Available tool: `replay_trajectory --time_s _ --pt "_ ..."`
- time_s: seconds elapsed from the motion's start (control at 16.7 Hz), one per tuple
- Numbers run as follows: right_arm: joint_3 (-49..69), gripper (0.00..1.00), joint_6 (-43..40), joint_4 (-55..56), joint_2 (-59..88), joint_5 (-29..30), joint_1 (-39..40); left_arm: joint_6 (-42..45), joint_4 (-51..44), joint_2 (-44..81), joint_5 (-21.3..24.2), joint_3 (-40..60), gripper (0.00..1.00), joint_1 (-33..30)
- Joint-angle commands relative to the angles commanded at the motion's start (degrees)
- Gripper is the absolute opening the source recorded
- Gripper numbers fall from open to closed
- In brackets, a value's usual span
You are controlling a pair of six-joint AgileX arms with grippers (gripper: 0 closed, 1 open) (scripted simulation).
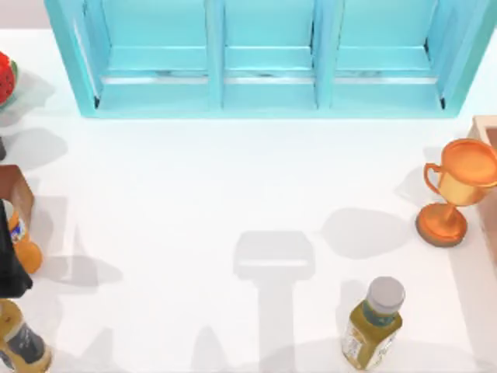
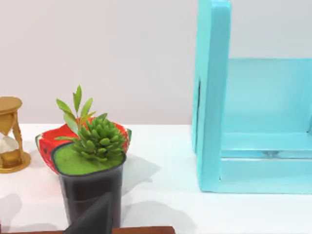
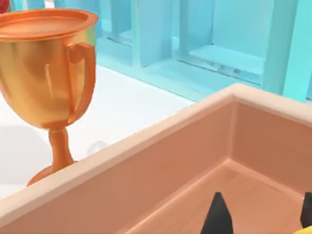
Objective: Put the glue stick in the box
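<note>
My right gripper [image 3: 262, 214] hangs over the inside of the light wooden box [image 3: 161, 146], open, with bare box floor between its dark fingertips [image 3: 217, 217]. A sliver of yellow [image 3: 298, 230] lies at the picture's edge beside one fingertip. I cannot tell whether it is the glue stick. In the top view the box's corner [image 1: 487, 128] shows at the table's right edge, behind the trophy. My left gripper [image 1: 8, 268] stays at the table's far left, over an orange bottle [image 1: 25, 250].
A copper trophy [image 1: 454, 186] stands just left of the box. An olive-yellow bottle with a grey cap [image 1: 374, 322] stands near the front. A blue shelf unit [image 1: 268, 58] spans the back. A potted succulent [image 2: 92, 161], an hourglass [image 2: 10, 134] and another bottle [image 1: 19, 342] crowd the left.
</note>
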Motion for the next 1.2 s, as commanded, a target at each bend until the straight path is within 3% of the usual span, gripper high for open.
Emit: replay_trajectory --time_s 0.06,0.84,1.2 --pt "0.00 0.00 0.00 0.00 0.00 0.00 0.00 0.00 0.00 0.00 0.00 0.00 1.00 0.00" --pt "0.00 0.98 0.00 0.00 0.00 0.00 0.00 0.00 0.00 0.00 0.00 0.00 1.00 0.00" --pt "0.00 1.00 0.00 0.00 0.00 0.00 0.00 0.00 0.00 0.00 0.00 0.00 1.00 0.00"
